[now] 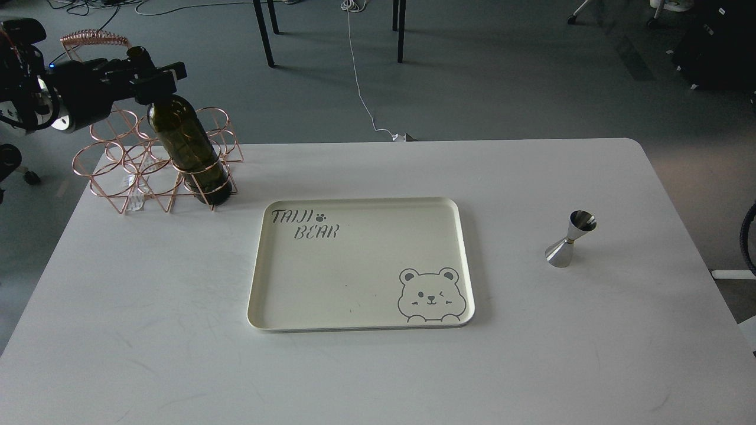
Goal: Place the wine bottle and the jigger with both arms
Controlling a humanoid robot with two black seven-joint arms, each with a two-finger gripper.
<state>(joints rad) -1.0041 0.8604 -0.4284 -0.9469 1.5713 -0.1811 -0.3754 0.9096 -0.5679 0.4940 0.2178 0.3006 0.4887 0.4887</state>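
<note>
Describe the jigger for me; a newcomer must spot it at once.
Start from the cream tray with the bear drawing in the middle of the white table. On the bare tabletop to the tray's right stands the jigger, alone. It is a small, shiny steel hourglass cup, far shorter than the green wine bottle.

left arm (56, 100): black, bulky and rounded, entering at the upper left edge, left of the wine rack (156, 165)
housing: glossy black casing, thick near the frame edge and narrower toward the rack
joint: a silver-white ring and pale patches on the underside of the casing, left of the rack
light: one small blue point on top of the casing, just left of the rack's handle
left gripper (155, 75): matte black, blocky and angular, flat-sided bars with square ends, above the rack
furniture on the floor, not the arm: a dark rounded piece with a small wheel-like shape at the left edge, below the casing
right arm (749, 239): only a thin dark curved cable or tube at the right edge, far right of the rack
</note>
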